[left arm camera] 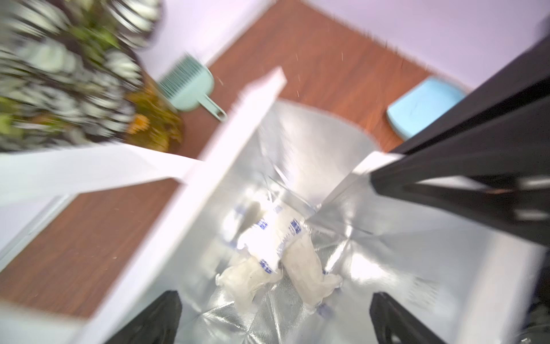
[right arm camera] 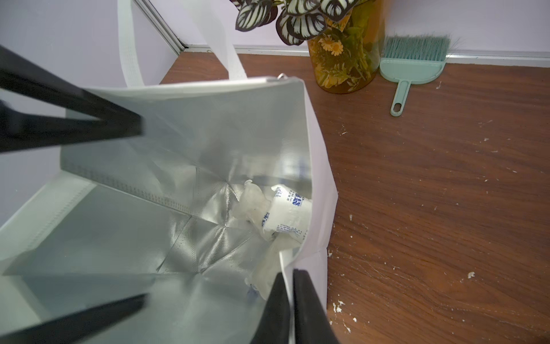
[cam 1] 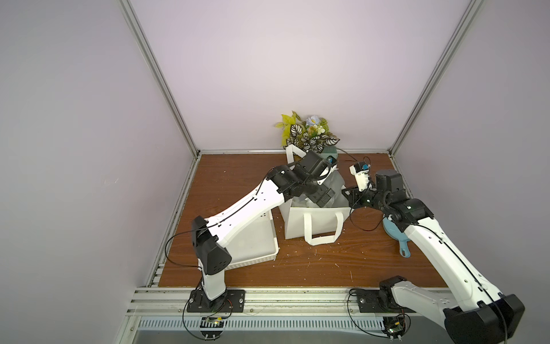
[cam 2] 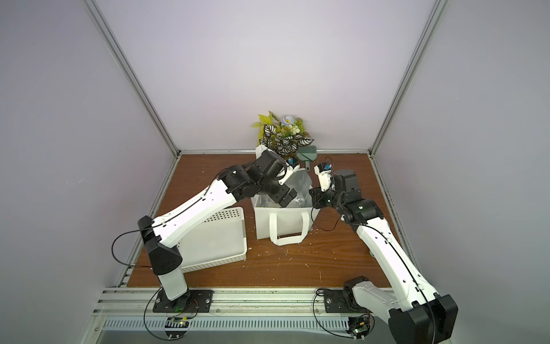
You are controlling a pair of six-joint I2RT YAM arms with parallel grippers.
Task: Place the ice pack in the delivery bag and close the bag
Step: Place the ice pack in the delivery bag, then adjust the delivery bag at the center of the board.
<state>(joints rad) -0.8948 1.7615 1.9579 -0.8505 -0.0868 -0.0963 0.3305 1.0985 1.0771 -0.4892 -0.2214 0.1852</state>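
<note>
on the wooden table (cam 1: 232, 184) our white delivery bag (cam 1: 294, 222) stands open. our left gripper (left arm camera: 276, 321) hangs over its mouth, jaws spread wide and empty. our right gripper (right arm camera: 292, 309) is pinched tight on the bag's side wall. the ice pack (right arm camera: 285, 213) lies on the foil bottom, against that wall.

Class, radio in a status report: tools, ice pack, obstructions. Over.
Left tool open over the delivery bag. Right tool shut on its side wall. Ice pack inside, on the foil floor. Nothing blocking.
</note>
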